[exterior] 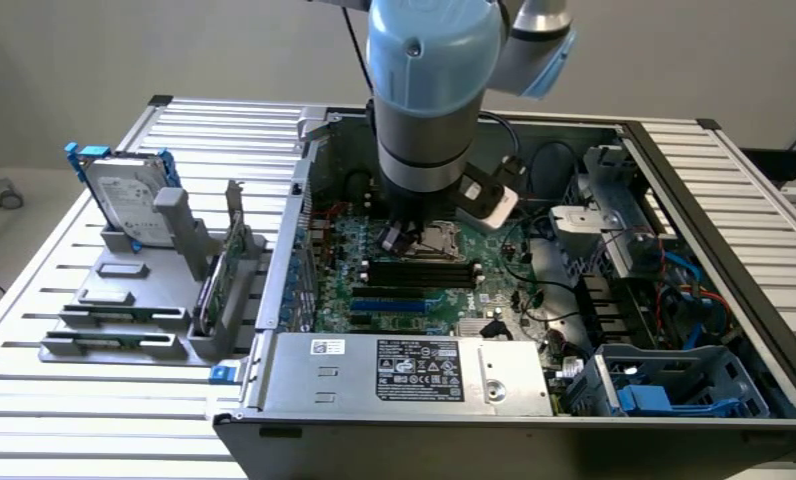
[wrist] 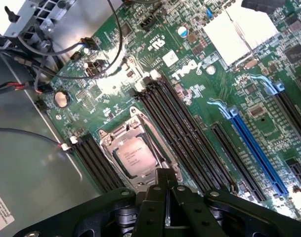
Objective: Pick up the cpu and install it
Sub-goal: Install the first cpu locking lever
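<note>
Tool fingers pressed shut, empty — just above flat square silver cpu, seemingly seated in metal-framed socket.

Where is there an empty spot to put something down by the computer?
The ribbed table is bare in front of the grey holder stand, and along the open computer case on the exterior view's right. Inside the case it is crowded: green circuit board, cables, and the arm's end effector.

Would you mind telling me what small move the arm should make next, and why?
Probably a short, straight lift. The cpu already lies flat inside the socket, and the gripper is shut just above it, holding nothing, so backing off clear looks sensible.
</note>
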Controlling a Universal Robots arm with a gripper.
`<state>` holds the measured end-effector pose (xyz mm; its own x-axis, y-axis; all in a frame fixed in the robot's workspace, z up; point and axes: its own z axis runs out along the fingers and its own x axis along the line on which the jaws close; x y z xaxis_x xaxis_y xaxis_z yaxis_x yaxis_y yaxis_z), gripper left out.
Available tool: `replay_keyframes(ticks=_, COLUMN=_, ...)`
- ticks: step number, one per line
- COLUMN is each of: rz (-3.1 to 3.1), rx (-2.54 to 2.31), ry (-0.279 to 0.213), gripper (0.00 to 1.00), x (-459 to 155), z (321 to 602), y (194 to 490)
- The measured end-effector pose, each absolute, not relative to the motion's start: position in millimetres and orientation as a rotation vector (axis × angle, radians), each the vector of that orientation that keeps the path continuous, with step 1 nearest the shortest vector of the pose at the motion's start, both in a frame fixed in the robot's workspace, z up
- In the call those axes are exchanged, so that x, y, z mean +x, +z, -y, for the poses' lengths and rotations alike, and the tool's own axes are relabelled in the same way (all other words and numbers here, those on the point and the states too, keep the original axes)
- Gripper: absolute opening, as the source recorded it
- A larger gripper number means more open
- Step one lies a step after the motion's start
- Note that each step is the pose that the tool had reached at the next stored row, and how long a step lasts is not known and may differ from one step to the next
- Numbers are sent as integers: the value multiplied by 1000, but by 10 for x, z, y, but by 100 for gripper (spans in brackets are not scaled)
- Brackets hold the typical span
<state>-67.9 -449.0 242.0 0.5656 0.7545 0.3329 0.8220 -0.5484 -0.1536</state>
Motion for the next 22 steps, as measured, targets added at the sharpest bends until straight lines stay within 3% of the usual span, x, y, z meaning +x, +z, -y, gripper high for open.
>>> replay_keyframes(ticks=22, rz=1294, rx=-2501, ry=-333, gripper=11, x=-852, z=4461, y=2256)
